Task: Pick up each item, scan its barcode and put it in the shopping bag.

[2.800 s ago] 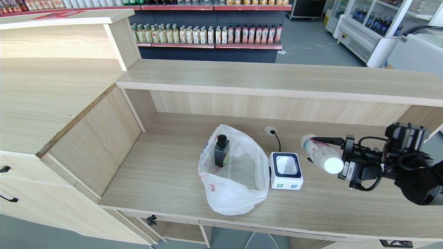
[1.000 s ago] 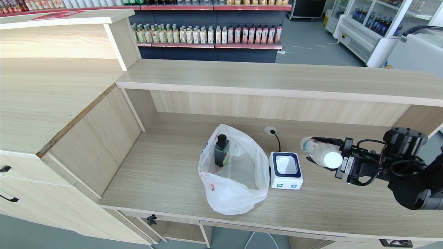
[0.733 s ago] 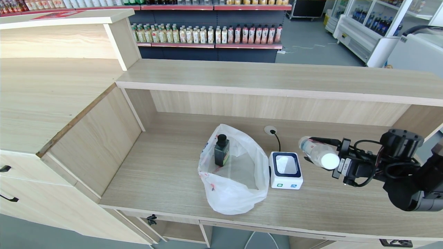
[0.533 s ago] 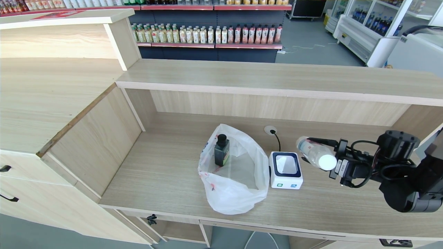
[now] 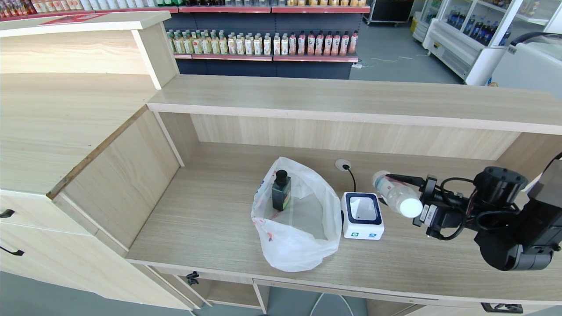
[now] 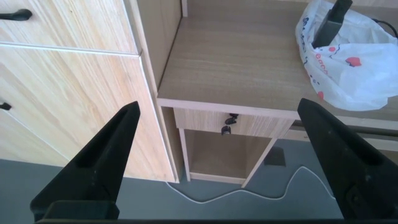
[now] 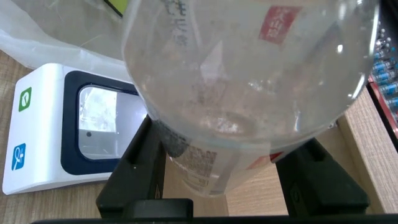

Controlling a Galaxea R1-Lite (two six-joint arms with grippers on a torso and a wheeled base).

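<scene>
Across the pale wooden worktop (image 5: pixel 210 228), the right tool (image 5: pixel 392 191), clamped tight round a clear plastic water bottle with a white cap (image 5: pixel 401 201), has drifted leftwards to just beside the white box scanner (image 5: pixel 362 216), so scanning looks imminent.

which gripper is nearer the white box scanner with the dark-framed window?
Right. The right gripper, shut on a clear plastic bottle, hangs right of the white scanner. The left gripper is open off the counter's front corner, beyond the white shopping bag.
</scene>
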